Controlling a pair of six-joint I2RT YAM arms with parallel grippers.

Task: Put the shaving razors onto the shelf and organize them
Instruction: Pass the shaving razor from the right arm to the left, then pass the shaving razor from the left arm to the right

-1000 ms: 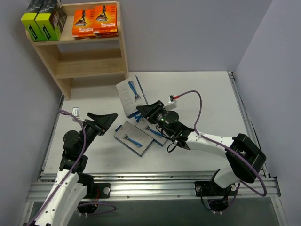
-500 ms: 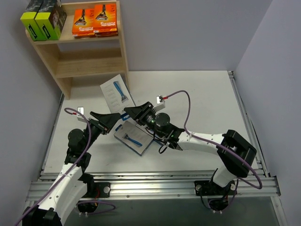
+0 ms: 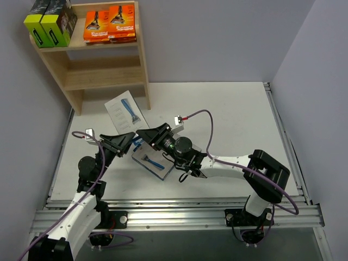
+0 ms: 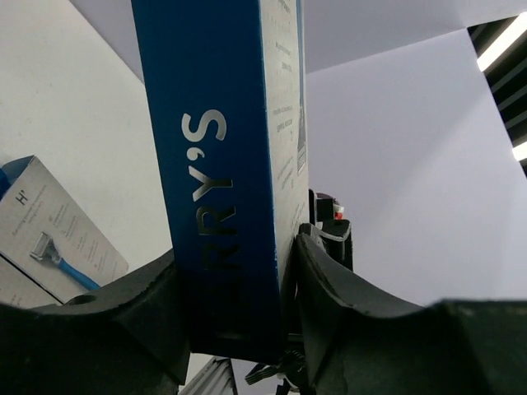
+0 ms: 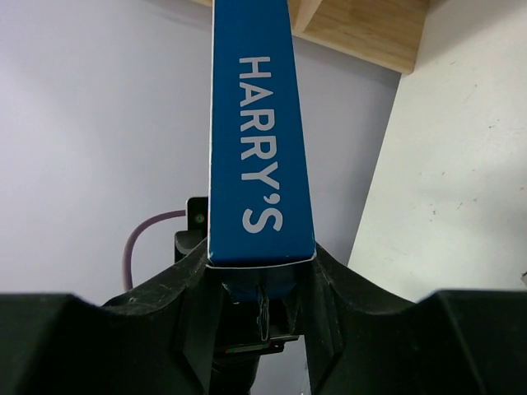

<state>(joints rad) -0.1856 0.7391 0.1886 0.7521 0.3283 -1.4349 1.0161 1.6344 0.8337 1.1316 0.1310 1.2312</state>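
Mid-handover, centre-left: left gripper [image 4: 235, 280] and right gripper [image 5: 260, 259] both pinch the grey pack [image 3: 125, 110]; next, right releases; left carries it to the shelf [image 3: 142, 54], upper left.

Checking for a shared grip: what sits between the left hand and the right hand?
The grey razor card, gripped by both. Each wrist view shows its blue edge clamped between that hand's fingers: left hand, right hand.

I see the white worktop [image 3: 234, 109] carrying the wooden shelf [image 3: 103, 78] at its far-left corner. One grey razor card [image 3: 154, 162] lies flat near the middle. A second may lie just beside it, but my view there is blocked.
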